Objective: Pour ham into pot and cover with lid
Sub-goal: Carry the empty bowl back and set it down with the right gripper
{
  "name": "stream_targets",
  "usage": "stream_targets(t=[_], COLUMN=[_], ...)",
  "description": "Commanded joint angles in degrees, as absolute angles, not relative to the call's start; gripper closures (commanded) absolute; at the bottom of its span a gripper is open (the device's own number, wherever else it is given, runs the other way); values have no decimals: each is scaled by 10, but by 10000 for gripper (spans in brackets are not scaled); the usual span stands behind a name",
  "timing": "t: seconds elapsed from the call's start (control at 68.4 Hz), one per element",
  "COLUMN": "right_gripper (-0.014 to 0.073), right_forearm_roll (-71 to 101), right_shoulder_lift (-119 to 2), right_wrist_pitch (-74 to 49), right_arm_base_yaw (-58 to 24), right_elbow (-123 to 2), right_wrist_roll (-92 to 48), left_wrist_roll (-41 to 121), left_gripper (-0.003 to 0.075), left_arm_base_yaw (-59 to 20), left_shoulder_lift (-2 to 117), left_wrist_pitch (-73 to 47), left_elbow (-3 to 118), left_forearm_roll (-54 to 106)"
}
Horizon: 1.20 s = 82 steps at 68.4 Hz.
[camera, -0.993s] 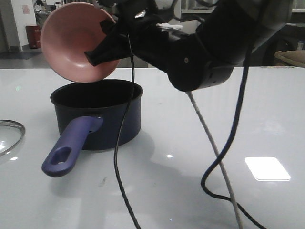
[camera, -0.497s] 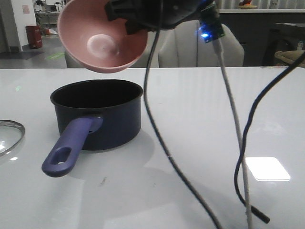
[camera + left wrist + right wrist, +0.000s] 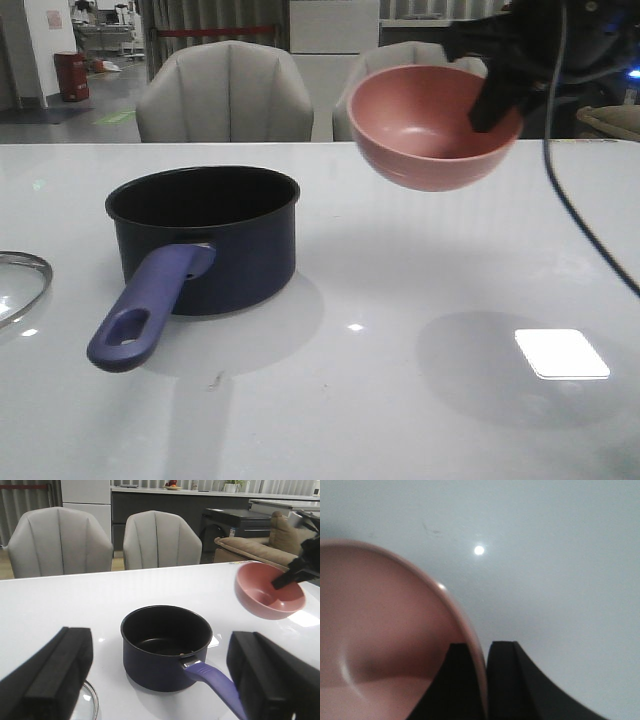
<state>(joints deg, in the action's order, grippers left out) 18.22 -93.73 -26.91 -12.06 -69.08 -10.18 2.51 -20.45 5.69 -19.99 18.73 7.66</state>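
Observation:
The dark navy pot [image 3: 205, 235] stands left of centre, its purple handle [image 3: 150, 310] pointing at me. In its black inside only one tiny orange speck of ham [image 3: 181, 653] shows, near the handle. The glass lid [image 3: 20, 285] lies flat at the left edge, partly cut off. My right gripper [image 3: 495, 100] is shut on the rim of the pink bowl [image 3: 435, 125], held upright in the air to the right of the pot; its inside [image 3: 380, 630] looks bare. My left gripper [image 3: 161, 640] hangs open, back from the pot [image 3: 165, 647], holding nothing.
Two grey chairs [image 3: 225, 90] stand behind the white table [image 3: 400, 400]. A black cable [image 3: 590, 230] hangs from the right arm. A bright light patch [image 3: 560, 352] lies on the table at the right.
The right arm has swung the pink bowl from above the pot over to the right, turning it from tipped toward the pot to upright. Pot and lid have stayed put.

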Motion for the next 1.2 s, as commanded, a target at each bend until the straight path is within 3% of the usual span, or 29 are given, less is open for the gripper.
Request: stream_targets(t=[0.0,0.38,0.745,0.964,1.183], right_gripper=[454,436,166,163,163], right_forearm_roll=[196,219,212,159,159], right_shoulder_lift=[-915,-994,-1013,-966,-841], right_wrist_pitch=[-285,-340,-347,-357,-294], right_arm_base_yaw=[-80,-38,-38,-38,-54], right_elbow=[-705,-707,-710,-719,-685], right_wrist_roll=[-102,-102,-114,-123,-143], left_wrist_roll=[23,23,23,23,23], left_gripper=[139,139,139,139,139], left_arm_base_yaw=[-209,-209,-209,-209,-209], left_shoulder_lift=[63,63,63,63,63], left_wrist_pitch=[-154,-154,-154,-154,-154], left_elbow=[202,202,202,202,202], left_forearm_roll=[84,84,84,84,84])
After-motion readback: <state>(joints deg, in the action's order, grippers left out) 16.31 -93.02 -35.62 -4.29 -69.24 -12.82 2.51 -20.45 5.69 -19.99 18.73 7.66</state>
